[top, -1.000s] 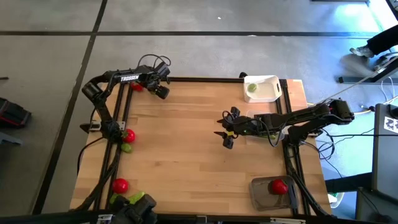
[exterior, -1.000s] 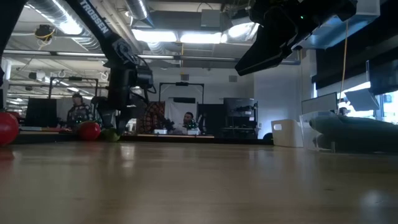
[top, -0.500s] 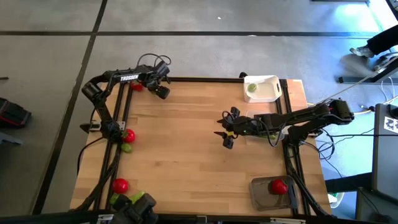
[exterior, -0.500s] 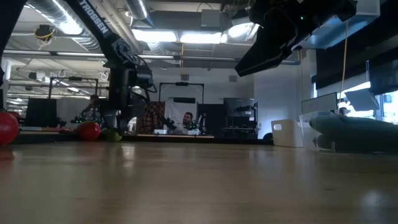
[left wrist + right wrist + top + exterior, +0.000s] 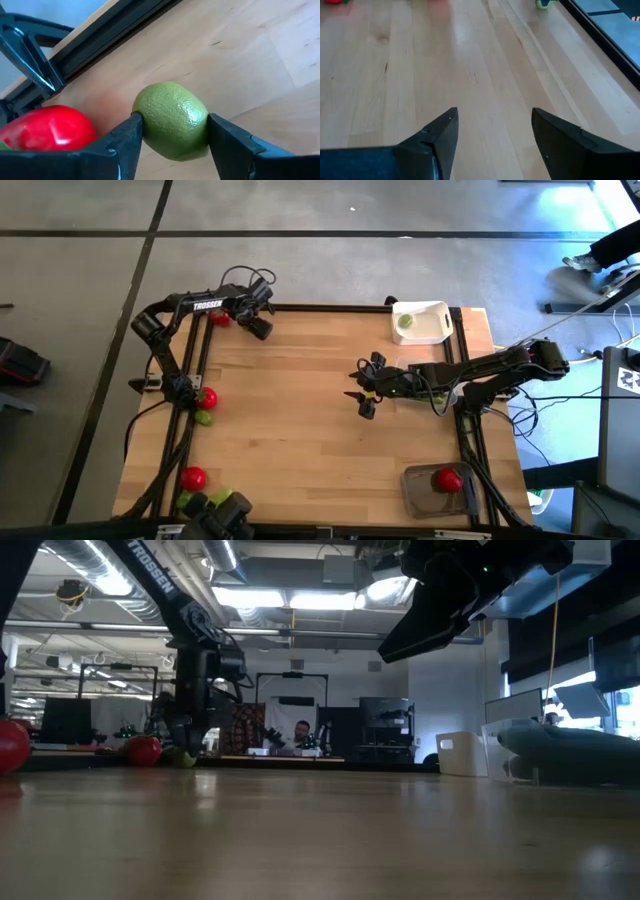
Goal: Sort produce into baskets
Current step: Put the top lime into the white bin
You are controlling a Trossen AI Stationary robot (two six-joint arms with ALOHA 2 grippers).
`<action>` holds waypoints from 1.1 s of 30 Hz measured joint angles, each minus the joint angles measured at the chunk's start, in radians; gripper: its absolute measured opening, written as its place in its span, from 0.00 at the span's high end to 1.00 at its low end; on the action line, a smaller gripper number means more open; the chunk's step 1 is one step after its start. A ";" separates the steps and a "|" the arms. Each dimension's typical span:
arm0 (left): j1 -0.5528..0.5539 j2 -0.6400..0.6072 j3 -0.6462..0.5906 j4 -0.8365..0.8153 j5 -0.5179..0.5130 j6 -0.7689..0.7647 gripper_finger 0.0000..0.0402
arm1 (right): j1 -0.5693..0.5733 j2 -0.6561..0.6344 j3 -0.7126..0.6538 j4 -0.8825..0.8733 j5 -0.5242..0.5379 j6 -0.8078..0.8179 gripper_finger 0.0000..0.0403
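A green lime (image 5: 172,122) lies at the table's far left corner, with a red tomato (image 5: 50,127) close beside it. My left gripper (image 5: 258,328) reaches down there and is shut on the lime. My right gripper (image 5: 364,392) hangs open above the middle of the table with nothing between its fingers (image 5: 440,135). The white basket (image 5: 437,311) at the far right holds one lime (image 5: 405,322). The dark grey basket (image 5: 415,498) at the near right holds one tomato (image 5: 447,478). My left gripper pinches the lime between its two fingers, one on each of two opposite sides (image 5: 146,117). The fingers come steeply from above, pointing down. The lime sits low at the table top next to the tomato; whether it is lifted I cannot tell.
Along the left edge lie a tomato (image 5: 207,397) and a green piece (image 5: 204,417). Nearer the front lie another tomato (image 5: 193,477) and green pods (image 5: 216,498). Black frame rails (image 5: 190,370) run along the table's sides. People sit in the room beyond the far edge.
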 joint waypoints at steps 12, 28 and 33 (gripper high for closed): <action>-0.175 0.001 0.000 0.002 0.004 0.138 0.50 | 0.000 0.000 0.000 0.000 0.000 -0.019 0.42; -0.460 -0.233 0.000 0.013 0.095 0.104 0.49 | 0.000 0.000 0.000 0.013 0.000 -0.020 0.42; -0.539 -0.328 0.002 0.077 0.190 0.087 0.49 | 0.000 0.000 0.000 0.048 0.006 -0.040 0.42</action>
